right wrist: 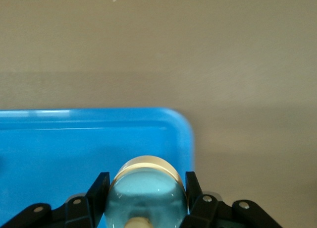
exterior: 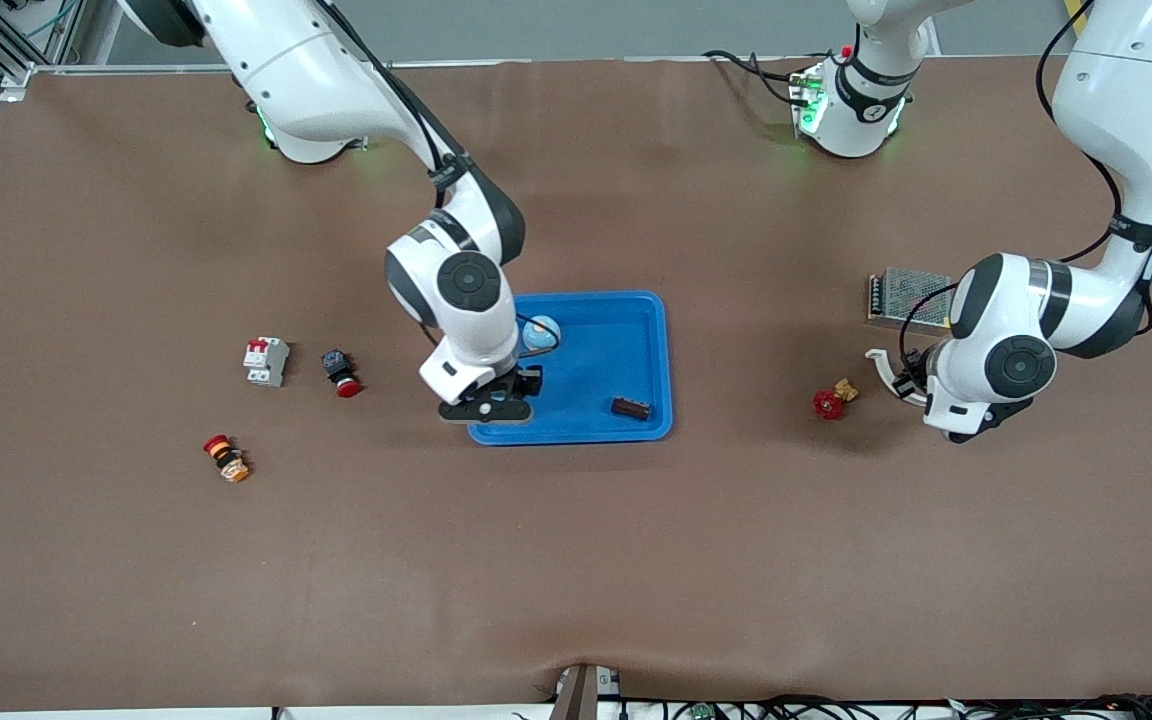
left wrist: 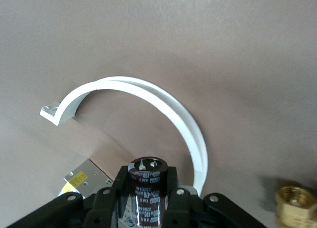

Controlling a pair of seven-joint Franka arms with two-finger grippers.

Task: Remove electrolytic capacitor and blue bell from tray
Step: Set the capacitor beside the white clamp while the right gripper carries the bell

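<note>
My right gripper point(right wrist: 146, 184) is shut on the bell point(right wrist: 146, 196), a shiny dome with a brass rim. It holds the bell point(exterior: 541, 331) over the front corner of the blue tray point(exterior: 626, 345) toward the right arm's end. My left gripper point(left wrist: 147, 182) is shut on the capacitor point(left wrist: 147, 186), a dark brown cylinder with two metal terminals on top. In the front view the left gripper point(exterior: 908, 382) hangs over the bare table toward the left arm's end, beside a white curved bracket point(exterior: 876, 362).
A small dark brown part point(exterior: 630, 407) lies in the tray. A red valve with a brass fitting point(exterior: 831, 402) and a metal power supply point(exterior: 904, 296) lie near the left gripper. A white breaker point(exterior: 266, 360) and two red push buttons point(exterior: 341, 372) point(exterior: 226, 458) lie toward the right arm's end.
</note>
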